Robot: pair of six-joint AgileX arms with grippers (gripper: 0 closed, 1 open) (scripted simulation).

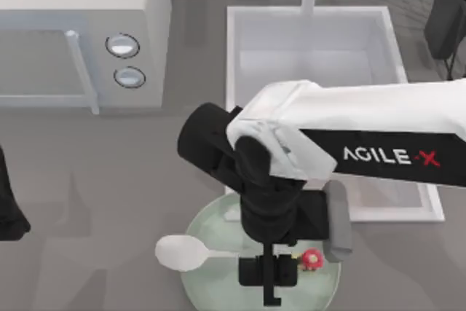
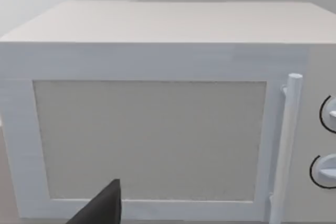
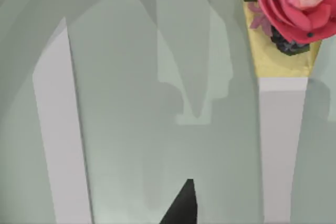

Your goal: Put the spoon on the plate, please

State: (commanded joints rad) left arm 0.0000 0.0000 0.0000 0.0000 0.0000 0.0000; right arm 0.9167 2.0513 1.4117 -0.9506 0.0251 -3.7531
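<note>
Spoon (image 1: 191,253) first: we see it lying across the plate (image 1: 211,282), with its white oval bowl poking out past the plate's left rim and its thin handle running to the right under our right gripper (image 1: 268,273); the little pink-red flower at the handle's end sits on the plate just to the right of that gripper; up close in the right wrist view the flower (image 3: 294,1) is big and pink with a yellow bit under it, over the pale green plate (image 3: 131,129); our right gripper hangs over the handle, and we cannot tell if it has hold of anything; the plate sits near the front edge of the table (image 1: 95,180), just in front of the white sink (image 1: 313,41); a white microwave (image 1: 80,34) stands at the back left; our left arm rests at the table's left side, facing the microwave door (image 2: 149,140).
</note>
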